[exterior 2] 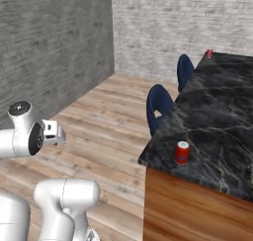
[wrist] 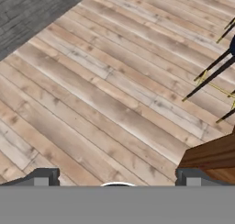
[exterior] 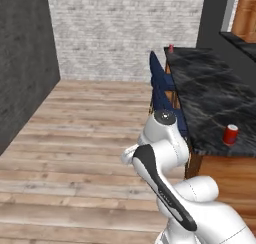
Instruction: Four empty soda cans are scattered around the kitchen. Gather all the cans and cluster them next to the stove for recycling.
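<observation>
Two red cans on counter, labels unreadable; tool wide open, empty.

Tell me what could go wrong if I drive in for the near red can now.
1. The near red can stands close to the counter corner edge; a sideways nudge could tip it onto the floor.
2. The blue chairs are tucked along that counter side, so the base or arm might clip them.
3. The open gripper points at the floor and needs raising first.
</observation>
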Motion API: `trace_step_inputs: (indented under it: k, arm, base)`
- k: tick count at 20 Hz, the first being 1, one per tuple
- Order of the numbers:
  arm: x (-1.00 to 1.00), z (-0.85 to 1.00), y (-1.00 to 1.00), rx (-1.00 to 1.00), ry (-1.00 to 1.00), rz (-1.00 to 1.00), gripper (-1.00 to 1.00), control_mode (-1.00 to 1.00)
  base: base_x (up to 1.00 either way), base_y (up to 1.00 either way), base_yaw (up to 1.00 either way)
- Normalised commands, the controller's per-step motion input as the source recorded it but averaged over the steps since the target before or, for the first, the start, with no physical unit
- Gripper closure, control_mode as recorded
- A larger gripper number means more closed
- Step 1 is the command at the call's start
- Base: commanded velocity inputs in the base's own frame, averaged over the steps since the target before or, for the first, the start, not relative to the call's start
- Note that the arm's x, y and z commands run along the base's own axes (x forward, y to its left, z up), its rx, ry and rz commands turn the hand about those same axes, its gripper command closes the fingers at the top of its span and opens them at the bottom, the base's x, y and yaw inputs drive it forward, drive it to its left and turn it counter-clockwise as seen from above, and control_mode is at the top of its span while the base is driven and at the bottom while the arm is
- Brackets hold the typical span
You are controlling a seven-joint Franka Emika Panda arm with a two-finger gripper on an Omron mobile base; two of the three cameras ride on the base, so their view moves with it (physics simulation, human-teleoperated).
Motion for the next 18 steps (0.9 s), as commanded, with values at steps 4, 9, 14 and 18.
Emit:
trace_step_inputs:
  k: [4,9,14,18]
  arm:
    - [0.00,0.00,0.00,0.00,0.00,0.00,-1.00,1.00]
    - [0.00,0.00,0.00,0.00,0.00,0.00,-1.00,1.00]
    - [0.00,0.00,0.00,0.00,0.00,0.00,-1.00,1.00]
    - [0.00,0.00,0.00,0.00,0.00,0.00,-1.00,1.00]
  base:
    - [0.63,0.27,-0.33]
    - [0.63,0.28,-0.33]
    - [0.62,0.33,-0.23]
    - [0.60,0.39,-0.16]
